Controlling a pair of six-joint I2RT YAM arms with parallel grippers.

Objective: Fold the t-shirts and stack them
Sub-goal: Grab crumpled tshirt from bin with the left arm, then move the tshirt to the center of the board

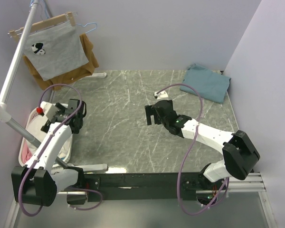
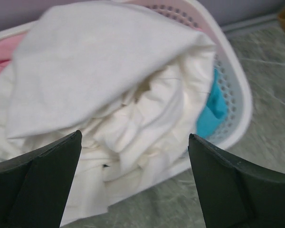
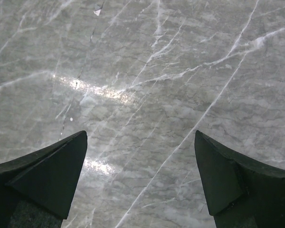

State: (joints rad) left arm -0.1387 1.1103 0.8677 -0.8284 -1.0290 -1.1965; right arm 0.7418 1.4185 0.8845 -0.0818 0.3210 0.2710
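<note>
Since the white shirt [image 2: 99, 80] lies heaped in the basket [image 2: 239, 102] just ahead of the empty, wide-spread left gripper [image 2: 134, 142], that arm is far nearer than the right.

My left arm [image 1: 50, 142] and right arm [image 1: 209, 134] are built alike, with smooth white link shells between chunky black joint housings. A mauve cable [image 1: 185, 85] loops loosely off each arm. A small green light [image 1: 179, 121] glows on my right arm's black wrist housing. My left gripper [image 2: 134, 137] and right gripper [image 3: 140, 135] have matte black, wedge-shaped fingers [image 3: 42, 178] with slightly grainy faces. Both my bases are bolted to a black rail [image 1: 142, 180].
</note>
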